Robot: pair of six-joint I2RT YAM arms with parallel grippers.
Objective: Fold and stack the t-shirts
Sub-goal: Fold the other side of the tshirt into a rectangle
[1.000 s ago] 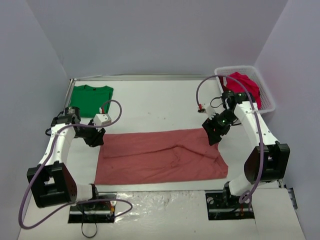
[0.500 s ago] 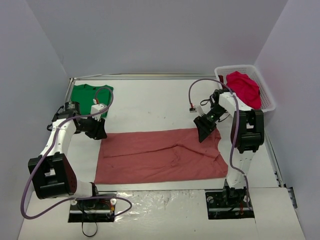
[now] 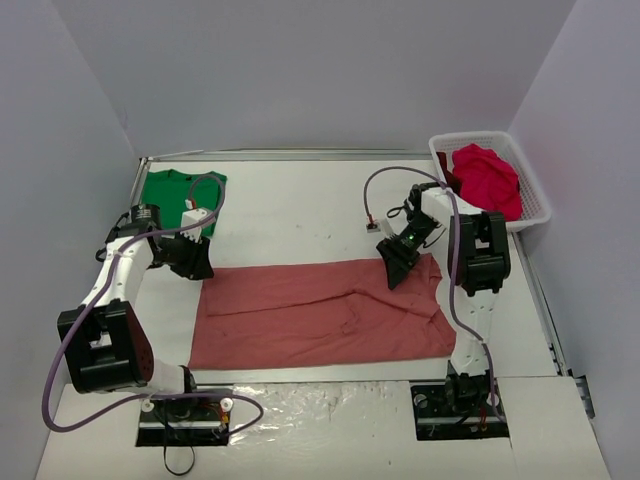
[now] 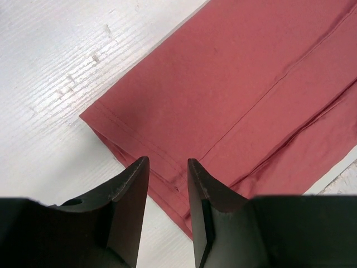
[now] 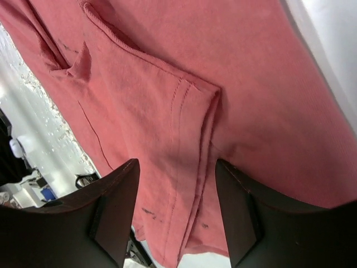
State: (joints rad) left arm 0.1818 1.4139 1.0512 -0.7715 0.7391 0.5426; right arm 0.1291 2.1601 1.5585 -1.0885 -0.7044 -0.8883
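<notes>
- My left hand (image 4: pixel 167 163) is part open with a narrow gap between the fingers and nothing gripped in it.
- It points down at the far-left corner of the salmon-pink t-shirt (image 4: pixel 240 84). The layered hem edges lie right under the fingertips (image 4: pixel 139 167). The tips are above the cloth, not touching it.
- Bare white surface (image 4: pixel 56 67) shows just left of that corner.
- My right hand (image 5: pixel 175 164) is open, wider than the left, and holds nothing.
- It sits low over the pink shirt's right end, with a folded-in sleeve (image 5: pixel 189 95) and its stitched hem between and ahead of the fingers. Whether it touches the cloth is unclear.
- From the top camera, the left hand (image 3: pixel 197 262) is at the shirt's far-left corner and the right hand (image 3: pixel 392 272) is at its far edge near the right end.
- The pink shirt (image 3: pixel 320 310) lies flat as a long rectangle across the near middle of the surface (image 3: pixel 300 210). A crease runs along its length.
- The green t-shirt (image 3: pixel 180 190) lies flat at the far-left corner, just beyond my left hand and apart from the pink one.
- The crimson t-shirts (image 3: pixel 488 178) are bunched in the white lattice basket (image 3: pixel 470 138) at the far right, beyond my right arm.
</notes>
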